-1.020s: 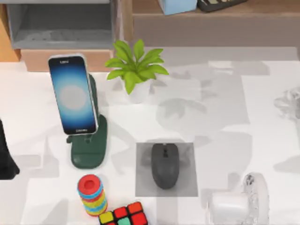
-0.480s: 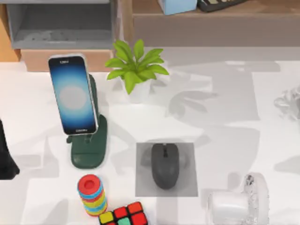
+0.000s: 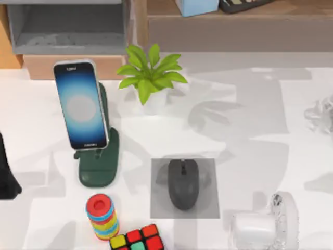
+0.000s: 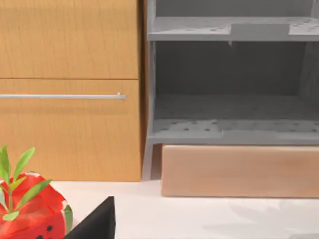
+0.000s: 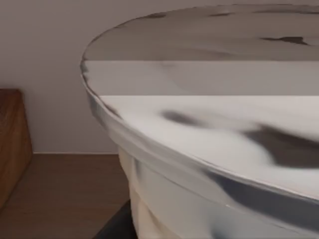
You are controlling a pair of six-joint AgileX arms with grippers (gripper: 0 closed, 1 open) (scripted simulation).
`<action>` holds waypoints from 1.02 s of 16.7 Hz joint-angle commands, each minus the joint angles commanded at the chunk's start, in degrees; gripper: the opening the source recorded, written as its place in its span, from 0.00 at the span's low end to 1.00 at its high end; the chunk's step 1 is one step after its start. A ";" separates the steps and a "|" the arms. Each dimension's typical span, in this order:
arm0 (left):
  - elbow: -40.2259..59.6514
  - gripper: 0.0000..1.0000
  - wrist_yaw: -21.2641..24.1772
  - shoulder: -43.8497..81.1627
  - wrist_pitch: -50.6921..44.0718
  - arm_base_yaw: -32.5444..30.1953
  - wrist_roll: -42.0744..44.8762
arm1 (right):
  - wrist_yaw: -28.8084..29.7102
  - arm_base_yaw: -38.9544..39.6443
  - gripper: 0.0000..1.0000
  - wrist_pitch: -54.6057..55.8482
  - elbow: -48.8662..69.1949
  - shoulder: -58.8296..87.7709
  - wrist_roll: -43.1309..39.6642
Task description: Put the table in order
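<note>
The white table is spreading across most of the top view, carrying a phone on a green stand at left, a potted plant upper centre, and a grey mouse on a mat lower centre. I cannot tell how either gripper's fingers are standing.

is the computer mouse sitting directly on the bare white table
No, the dark grey computer mouse rests on a small grey square mat, which lies on the white table.
</note>
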 joint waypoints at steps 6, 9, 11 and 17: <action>0.00 1.00 0.00 0.00 0.00 0.00 0.00 | 0.00 0.00 0.45 0.00 0.00 0.00 0.00; 0.00 1.00 0.00 0.00 0.00 0.00 0.00 | 0.00 0.00 0.68 0.00 0.00 0.00 0.00; 0.00 1.00 0.00 0.00 0.00 0.00 0.00 | 0.00 0.00 0.83 0.00 0.00 0.00 0.00; 0.00 1.00 0.00 0.00 0.00 0.00 0.00 | 0.00 0.00 1.00 0.00 0.00 0.00 0.00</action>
